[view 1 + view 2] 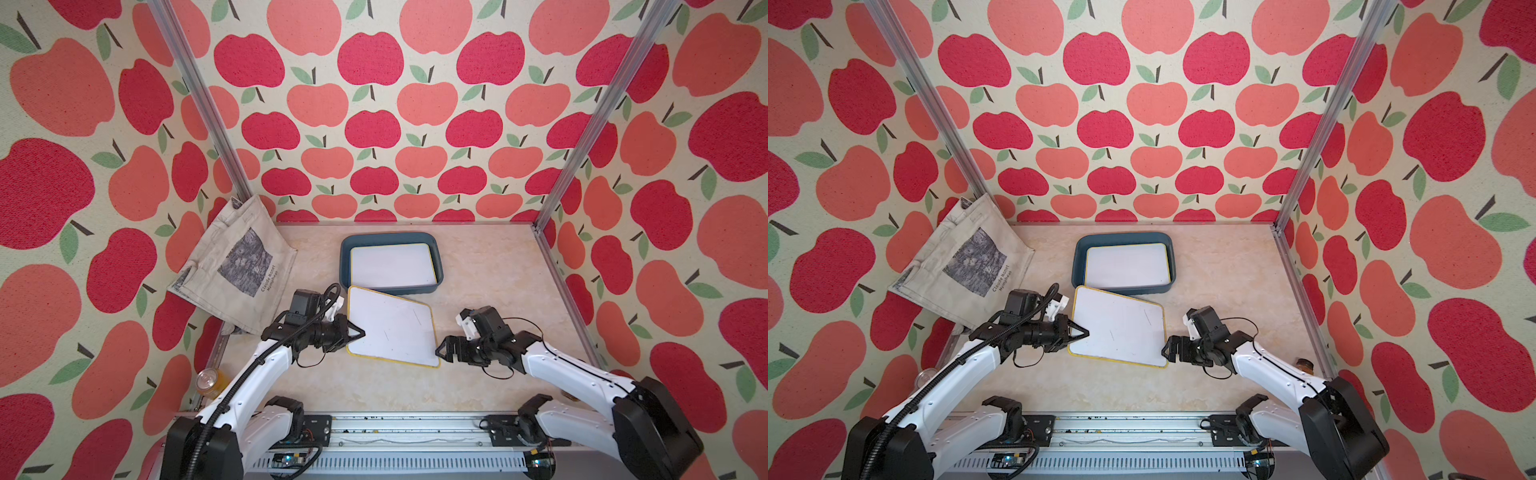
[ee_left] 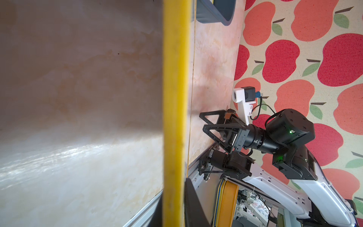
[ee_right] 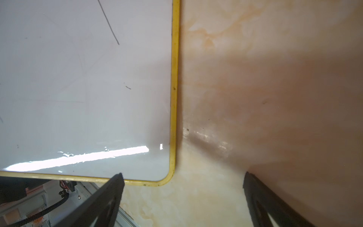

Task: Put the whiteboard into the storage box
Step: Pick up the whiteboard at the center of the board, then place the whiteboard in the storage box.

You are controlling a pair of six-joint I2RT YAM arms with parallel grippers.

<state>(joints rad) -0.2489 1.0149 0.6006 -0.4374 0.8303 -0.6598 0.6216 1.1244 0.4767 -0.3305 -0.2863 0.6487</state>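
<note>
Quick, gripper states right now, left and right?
Left gripper: shut on the edge of the yellow-rimmed white rectangular whiteboard.
Right gripper: open, holding nothing, beside that whiteboard's corner.

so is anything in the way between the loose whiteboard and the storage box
Nothing visible: the whiteboard reaches the near rim of the storage box. A second whiteboard lies flat inside, so this one would rest on it.

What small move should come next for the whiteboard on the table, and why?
Probably move the loose whiteboard toward the storage box with the left end effector and back the right one away: its jaws stand open at the board's near corner, while the left end effector grips the opposite edge. The left grip alone should carry the board to the storage box.
</note>
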